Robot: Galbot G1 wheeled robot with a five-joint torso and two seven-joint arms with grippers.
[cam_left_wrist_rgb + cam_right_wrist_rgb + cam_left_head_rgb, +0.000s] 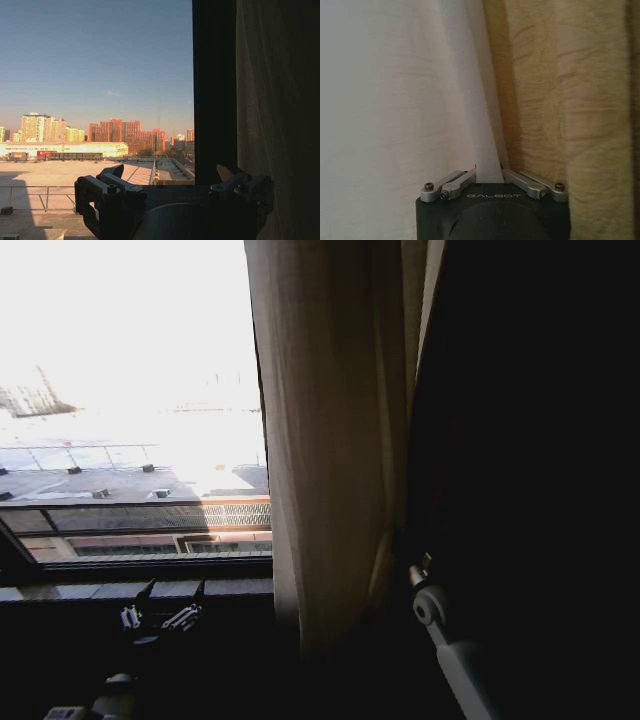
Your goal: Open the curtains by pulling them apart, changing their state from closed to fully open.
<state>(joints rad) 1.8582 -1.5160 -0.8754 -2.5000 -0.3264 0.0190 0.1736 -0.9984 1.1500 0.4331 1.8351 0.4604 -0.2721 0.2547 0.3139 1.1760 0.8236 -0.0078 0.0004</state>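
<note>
A sheer cream curtain (330,440) hangs bunched in long pleats right of the bare window glass (130,390). My right arm (432,606) reaches into the curtain's lower edge from the right. In the right wrist view my right gripper (489,174) is shut on a narrow fold of white curtain (485,125). My left gripper (172,596) sits low by the window sill, open and holding nothing. In the left wrist view the left gripper (170,175) faces the glass, with the curtain (280,100) beside it.
A dark window frame bar (215,90) stands between the glass and the curtain. The sill (130,590) runs just beyond the left gripper. A coarser yellowish fabric (570,100) hangs beside the pinched fold. The far right of the head view is in deep shadow.
</note>
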